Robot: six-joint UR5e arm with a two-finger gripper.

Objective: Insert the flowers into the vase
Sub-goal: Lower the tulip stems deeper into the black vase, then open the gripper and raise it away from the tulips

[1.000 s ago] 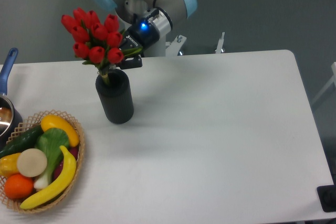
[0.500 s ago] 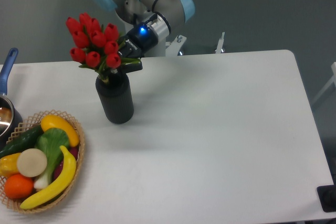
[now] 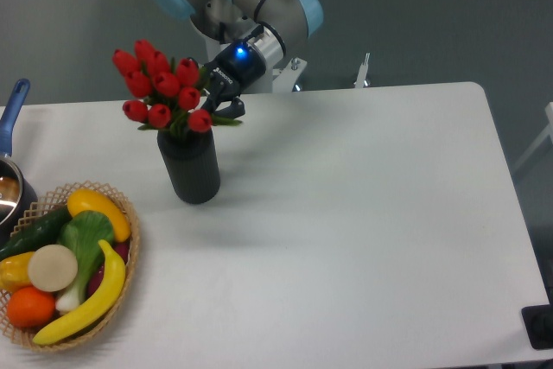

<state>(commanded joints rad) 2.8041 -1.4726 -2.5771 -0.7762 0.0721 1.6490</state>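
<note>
The flowers (image 3: 164, 84), a bunch of red tulip buds with green leaves, stand with their stems down in the vase (image 3: 192, 166), a matte black cylinder at the table's back left. The lowest buds hang just above the vase's rim. My gripper (image 3: 222, 98) is right beside the bunch on its right, a little above the vase's top. Its dark fingers (image 3: 235, 110) look spread, with the nearest bud and a leaf just in front of them. The stems are hidden by the buds and the vase.
A wicker basket (image 3: 130, 244) of fruit and vegetables sits at the front left. A pot with a blue handle (image 3: 10, 114) is at the left edge. The white table (image 3: 363, 213) stretches to the right.
The flowers have dropped lower into the vase and stand more upright. My gripper has let go of the stems and shifted slightly right.
</note>
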